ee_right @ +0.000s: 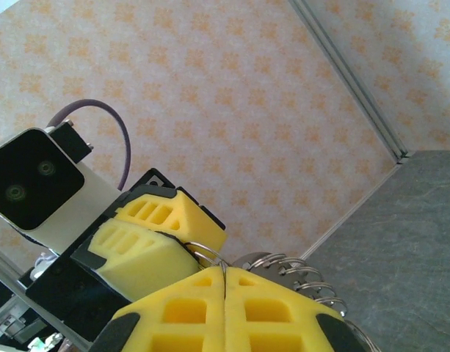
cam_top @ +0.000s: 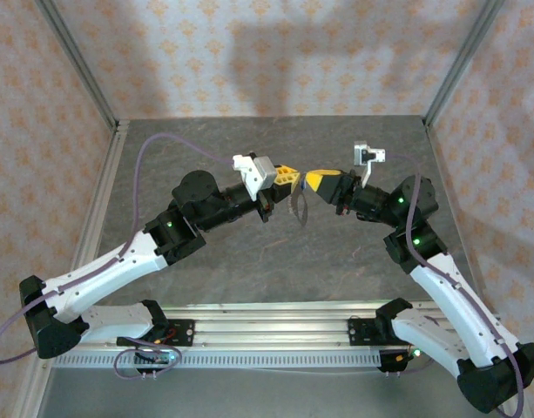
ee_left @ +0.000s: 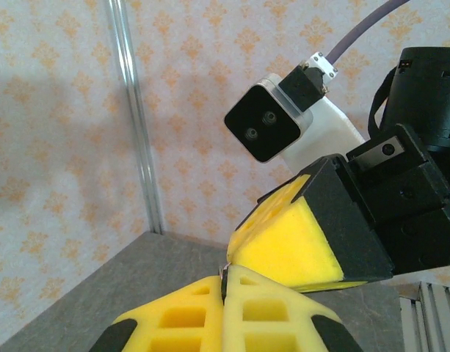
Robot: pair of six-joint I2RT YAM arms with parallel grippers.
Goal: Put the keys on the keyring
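**A:** Status?

**B:** Both arms meet in the air over the middle of the counter, a little toward its far edge. The left end effector is closed and pinches the keyring. A thin wire runs out of the seam between its fingers. The right end effector is closed too, tip to tip with the left. A sliver of grey metal sits at its seam. It could be ring or key blade, I cannot tell which.

**A:** Keyring position?

**B:** Off the counter, hanging between and just below the two tips.

**A:** Progress?

**B:** My judgement is mid-task. The ring is up and held, and threading looks like the step in hand. Whether the key is on the ring I cannot tell. What is left is to get the key fully onto a loop, check it and let go.

**A:** Materials?

**B:**
- Keyring: thin pale metal wire in several round loops, stacked like a loose coil and glinting.
- Fingers: matte yellow foam-like blocks with square pockets, on black mounts.
- Counter: flat, dark grey, mottled like stone.
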